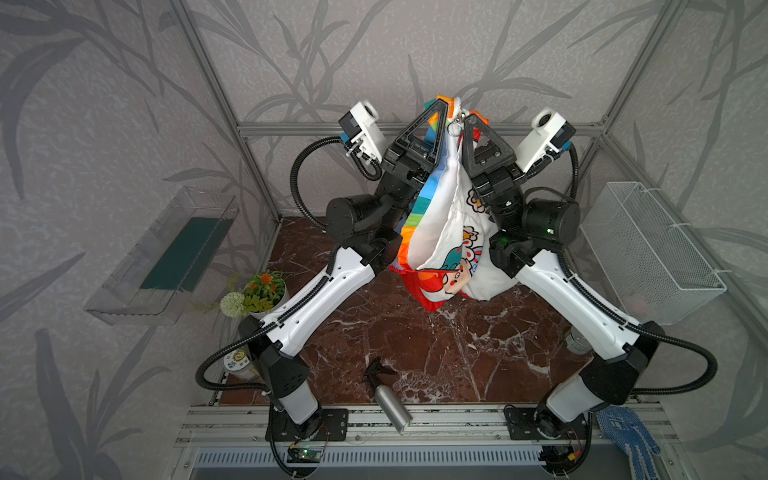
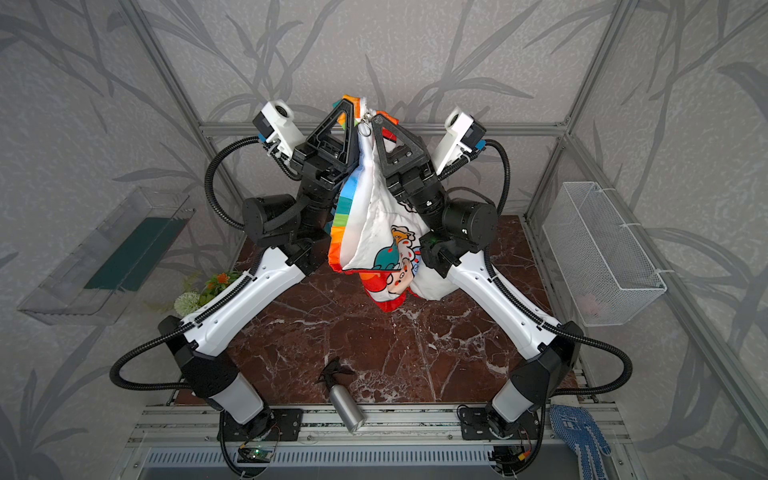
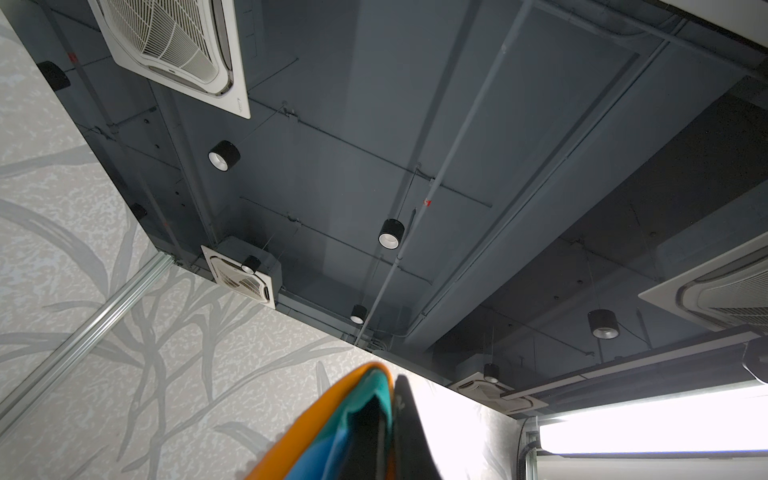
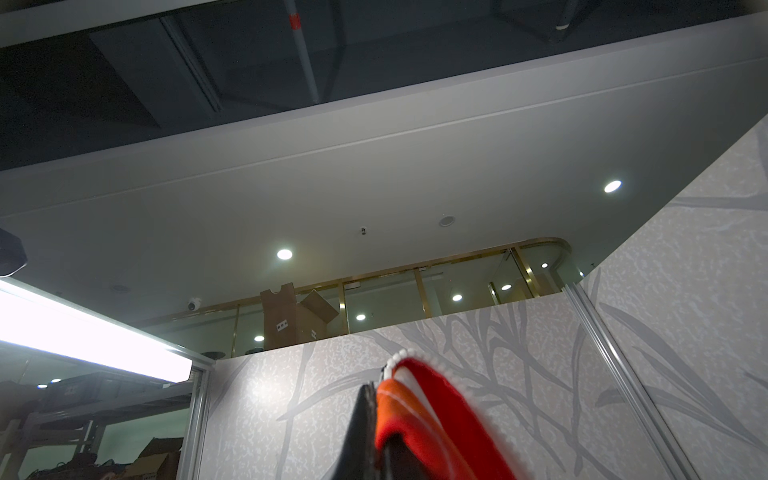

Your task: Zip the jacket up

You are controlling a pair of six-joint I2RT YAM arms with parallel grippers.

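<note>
Both top views show left claw and right claw clamped tight on the raised cartoon-printed jacket.

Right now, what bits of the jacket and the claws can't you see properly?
- Jacket zipper: in both top views, hanging folds hide it below the metal ring, so how far it's zipped is unclear.
- Left claw: the left wrist view's edge cuts it off.
- Right claw: the right wrist view's edge cuts it off.
- Pink thing in the wire basket: too faint through mesh.
</note>
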